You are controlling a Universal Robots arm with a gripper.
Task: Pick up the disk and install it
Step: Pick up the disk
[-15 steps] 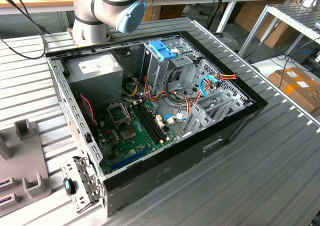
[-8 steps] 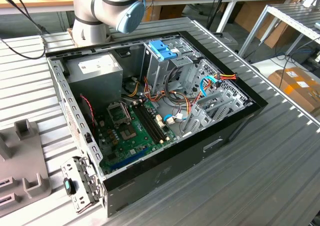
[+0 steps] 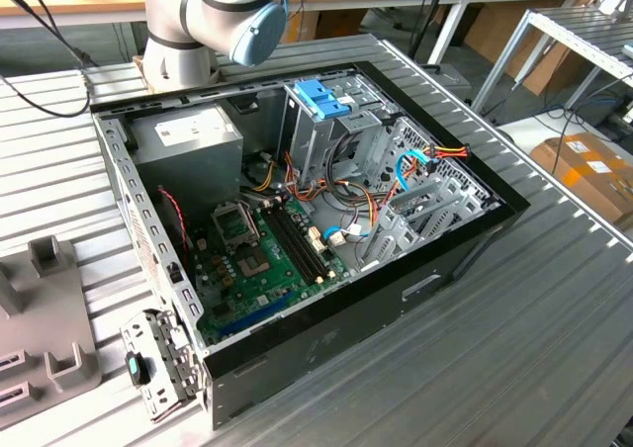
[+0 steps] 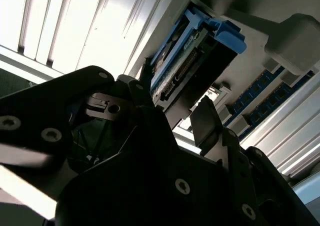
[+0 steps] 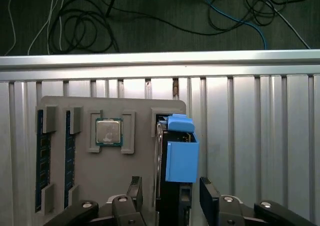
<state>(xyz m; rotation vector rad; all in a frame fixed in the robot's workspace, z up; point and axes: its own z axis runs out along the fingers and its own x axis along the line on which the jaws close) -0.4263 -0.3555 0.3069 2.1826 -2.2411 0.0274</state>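
The disk (image 5: pixel 172 158) stands on edge in a slot of a grey holder tray (image 5: pixel 140 178), its blue plastic frame (image 5: pixel 181 158) facing the camera. In the second wrist view the disk (image 4: pixel 192 61) shows its connector edge and blue frame. My gripper (image 5: pixel 172 198) hangs over the disk, open, with one finger (image 5: pixel 136 190) on each side of it. A small gap shows between the fingers and the disk. In the second wrist view the gripper (image 4: pixel 172 108) straddles the disk's near end in the same way.
The tray also holds a processor chip (image 5: pixel 109 132) and memory sticks (image 5: pixel 42 166). Cables lie on the floor beyond the ribbed metal table (image 5: pixel 260 136). In the exterior view an open computer case (image 3: pixel 297 229) holds a blue-topped metal cage (image 3: pixel 321 101), a power-supply box (image 3: pixel 188 135) and a motherboard (image 3: pixel 257 259).
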